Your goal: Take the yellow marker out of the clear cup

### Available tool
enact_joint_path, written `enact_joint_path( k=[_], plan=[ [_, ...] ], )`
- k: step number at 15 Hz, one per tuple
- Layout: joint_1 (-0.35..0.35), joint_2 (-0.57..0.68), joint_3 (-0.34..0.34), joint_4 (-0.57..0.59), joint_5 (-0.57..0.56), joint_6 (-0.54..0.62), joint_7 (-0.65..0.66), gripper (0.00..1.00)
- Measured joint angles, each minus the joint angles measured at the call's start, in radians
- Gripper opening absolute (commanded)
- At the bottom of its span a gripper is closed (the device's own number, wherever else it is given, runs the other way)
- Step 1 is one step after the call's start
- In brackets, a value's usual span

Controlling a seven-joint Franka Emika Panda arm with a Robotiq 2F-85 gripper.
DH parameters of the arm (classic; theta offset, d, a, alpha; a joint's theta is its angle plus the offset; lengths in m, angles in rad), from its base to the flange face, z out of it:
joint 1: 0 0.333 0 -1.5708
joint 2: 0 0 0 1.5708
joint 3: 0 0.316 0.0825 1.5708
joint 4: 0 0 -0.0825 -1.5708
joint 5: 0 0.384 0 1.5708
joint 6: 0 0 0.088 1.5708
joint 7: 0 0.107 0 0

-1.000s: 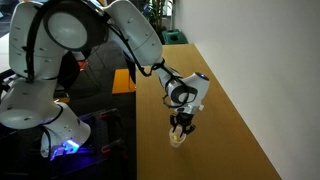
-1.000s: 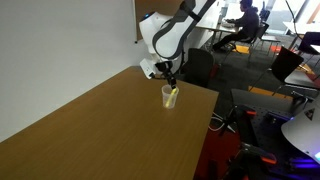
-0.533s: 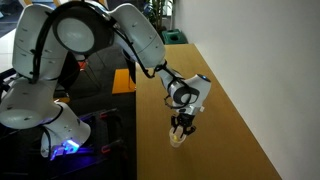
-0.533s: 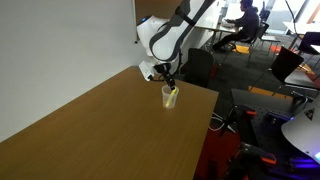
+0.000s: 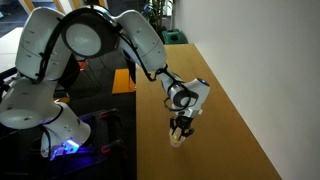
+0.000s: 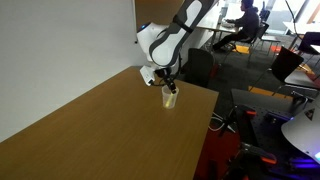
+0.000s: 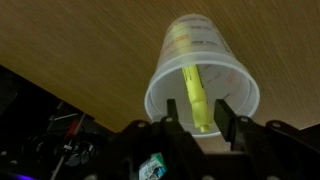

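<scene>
The clear cup (image 7: 218, 62) stands upright on the wooden table near its edge, in both exterior views (image 5: 177, 139) (image 6: 169, 100). The yellow marker (image 7: 191, 85) leans inside it, its end sticking up above the rim. My gripper (image 7: 195, 104) points down at a slant over the cup (image 5: 179, 127) (image 6: 168, 88). Its two fingers reach into the cup's mouth, one on each side of the marker's upper end. The jaws are open, with a small gap to the marker on one side and almost none on the other.
The wooden table (image 6: 90, 130) runs along a white wall. The cup sits close to the table's edge (image 5: 160, 120). Beyond the edge are chairs (image 6: 200, 65), a person at a desk (image 6: 243, 18) and lit equipment on the floor (image 5: 70, 145).
My gripper has come down a little onto the cup, so its fingers now straddle the marker's top. The cup and marker have not moved.
</scene>
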Motion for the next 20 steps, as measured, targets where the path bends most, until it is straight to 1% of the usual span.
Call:
enact_joint_path(
  k=[4,11,12,14,15,16,17,18,19,20],
  plan=[
    [0.000,0.012,0.000,0.005,0.002,-0.001,0.000,0.43],
    [0.000,0.018,-0.003,0.007,0.003,-0.008,0.000,0.48],
    [0.000,0.018,-0.003,0.007,0.003,-0.010,0.000,0.46],
    [0.000,0.018,-0.004,0.007,0.003,-0.013,0.000,0.42],
    [0.000,0.018,-0.004,0.008,0.003,-0.015,0.000,0.37],
    [0.000,0.018,-0.004,0.008,0.003,-0.019,0.000,0.26],
    [0.000,0.018,-0.004,0.009,0.003,-0.023,0.000,0.12],
    [0.000,0.018,-0.004,0.010,0.003,-0.028,0.000,0.04],
    [0.000,0.018,-0.004,0.012,0.003,-0.034,0.000,0.00],
    [0.000,0.018,-0.004,0.014,0.003,-0.039,0.000,0.09]
  ],
)
